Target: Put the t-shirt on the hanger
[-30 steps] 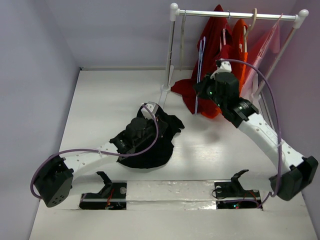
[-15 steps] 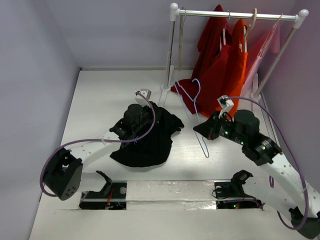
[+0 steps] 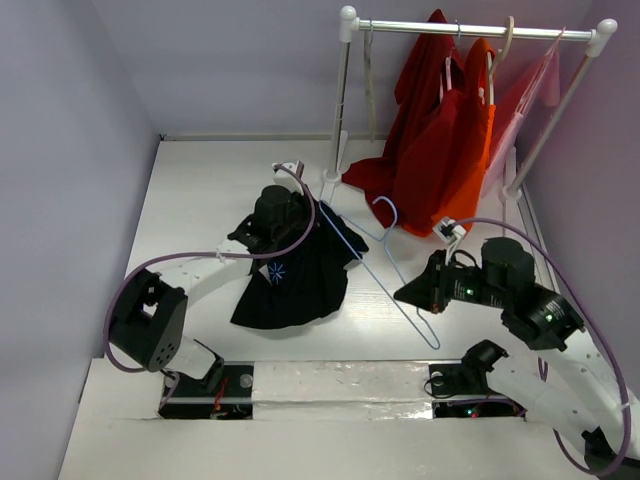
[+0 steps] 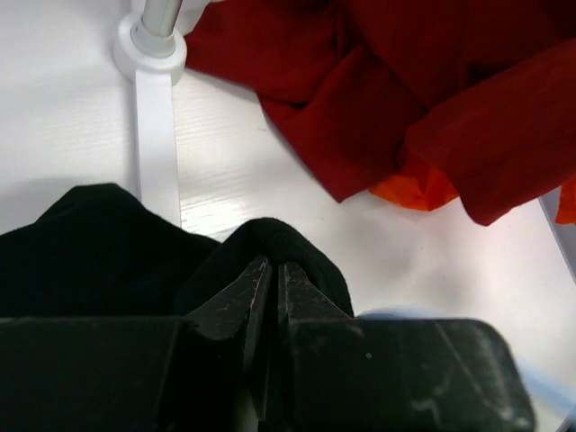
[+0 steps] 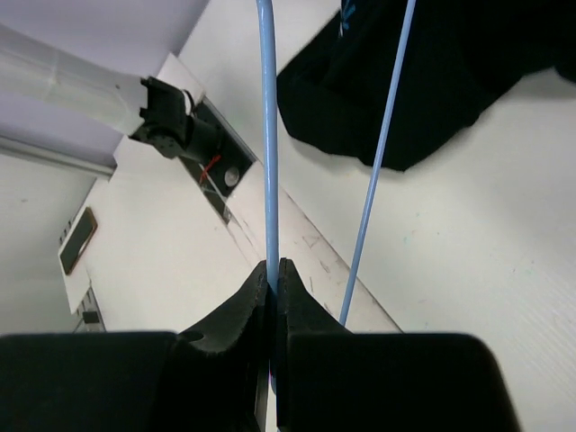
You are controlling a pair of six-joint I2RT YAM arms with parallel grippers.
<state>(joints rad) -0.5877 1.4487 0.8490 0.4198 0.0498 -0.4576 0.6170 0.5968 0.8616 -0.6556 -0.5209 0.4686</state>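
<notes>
On the table, left of the middle: the t-shirt (image 3: 295, 290) lies as a dark crumpled heap, with its far edge lifted up
Left gripper (image 4: 270, 265): closed, it pinches a fold of the black cloth at the far side of the heap, near the foot of the rack (image 3: 343, 100)
Right gripper (image 5: 273, 265): closed on the thin wire of the hanger (image 3: 380, 276), on its long straight bar, above the table (image 3: 200, 180)
Where the hanger is: in the air between the two arms; its far left end is at the edge of the black cloth beside the left gripper, touching or not I cannot tell
Hanger, long axis: diagonal, from far left to near right
Hanger, hook: points away from the arms, toward the red garments (image 3: 430, 150) that hang on the rack
T-shirt, long axis: from the pinched fold toward the near edge, a little to the left; which opening is pinched I cannot tell
Step in hand, as I judge: to bring the free end of the hanger into an opening of the shirt
How to do it well: the left gripper should hold the fold high, so the cloth makes a mouth; the right one should push along the long axis of the wire, slowly, with the tip low and under the lifted layer only
Risk, in my opinion: the wire is thin and can turn in the pinch; the soft cloth can bunch before the tip instead of sliding over it
</notes>
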